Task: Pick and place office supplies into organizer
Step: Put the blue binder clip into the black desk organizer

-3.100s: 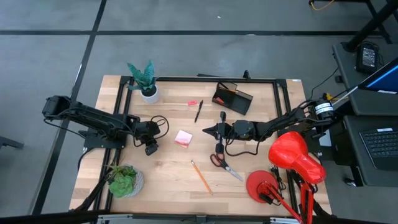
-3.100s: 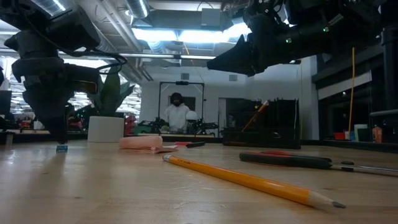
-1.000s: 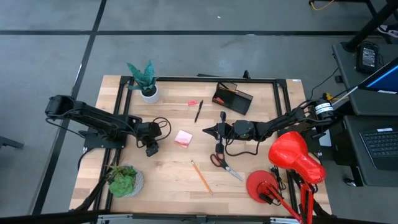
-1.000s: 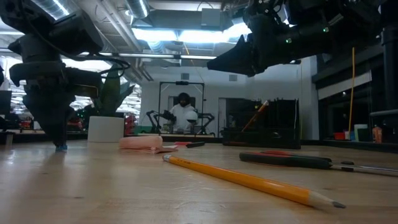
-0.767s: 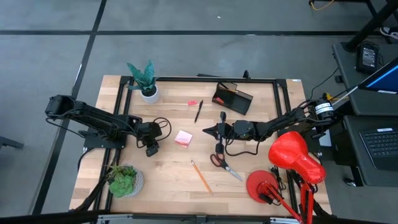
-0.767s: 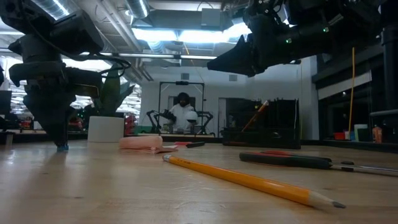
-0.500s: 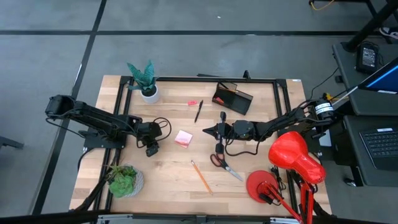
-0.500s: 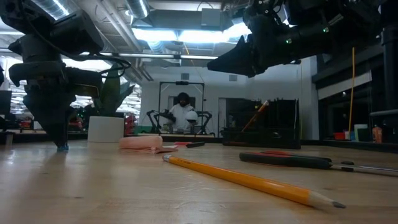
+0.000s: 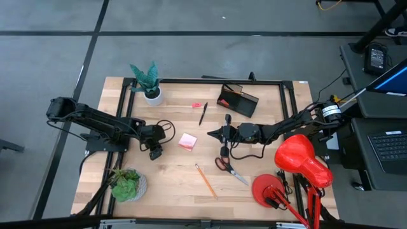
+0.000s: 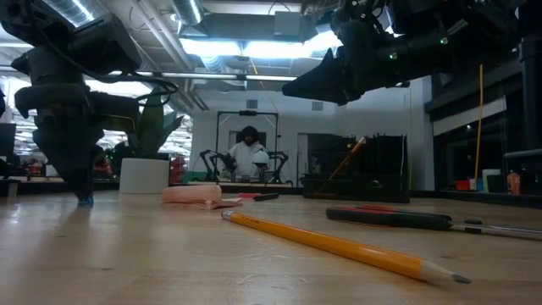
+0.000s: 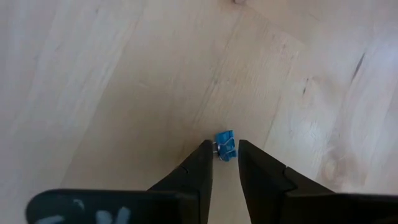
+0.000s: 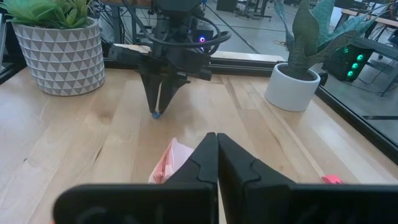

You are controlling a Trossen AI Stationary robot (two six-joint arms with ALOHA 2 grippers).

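Left gripper point(image 11: 225, 150) stands tip-down on the table point(image 11: 112, 74), fingers spread narrowly around a blue clip point(image 11: 225, 147), not yet pinching. Advise closing squarely before lifting. Right gripper point(image 9: 210, 134) pressed together, idle mid-table. Organizer point(image 9: 237, 100) lies well apart at the far edge.

Left gripper point(image 11: 224, 149) jaws narrowly parted; right gripper point(image 12: 217, 138) jaws closed.
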